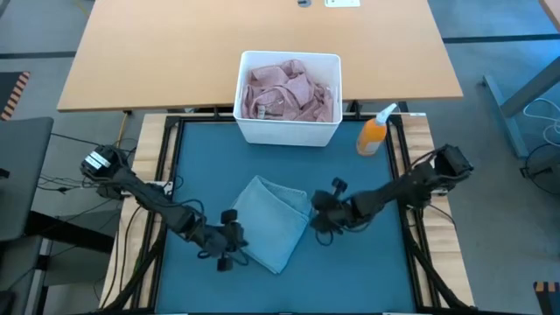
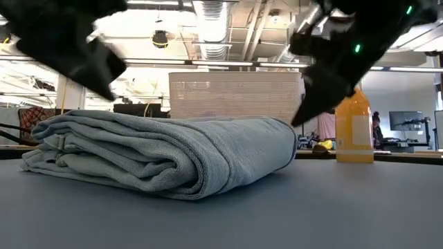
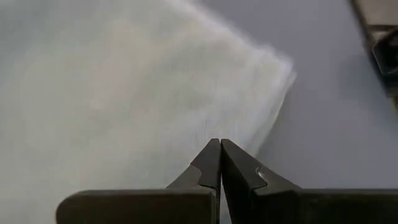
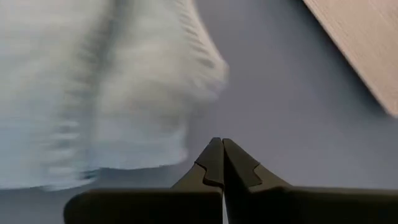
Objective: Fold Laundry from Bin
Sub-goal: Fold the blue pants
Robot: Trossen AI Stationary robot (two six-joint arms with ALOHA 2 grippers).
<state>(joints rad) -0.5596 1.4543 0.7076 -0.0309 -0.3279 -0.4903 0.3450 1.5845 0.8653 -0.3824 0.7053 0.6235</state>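
Note:
Folded light blue denim jeans [image 1: 276,223] lie flat on the teal mat [image 1: 201,175] in the middle of the table, folded several layers thick in the low view [image 2: 173,152]. The white bin [image 1: 289,133] stands at the mat's far edge with pink laundry [image 1: 289,92] heaped inside. My left gripper [image 1: 238,236] is shut and hovers at the jeans' near left edge [image 3: 124,93]. My right gripper [image 1: 315,210] is shut too, just off the jeans' right edge [image 4: 93,93], above bare mat. Neither holds anything.
An orange spray bottle [image 1: 374,136] stands to the right of the bin at the mat's far right corner [image 2: 354,128]. A light wooden table [image 1: 175,52] lies beyond the bin. Bare mat [image 1: 367,262] stretches to the right and near side of the jeans.

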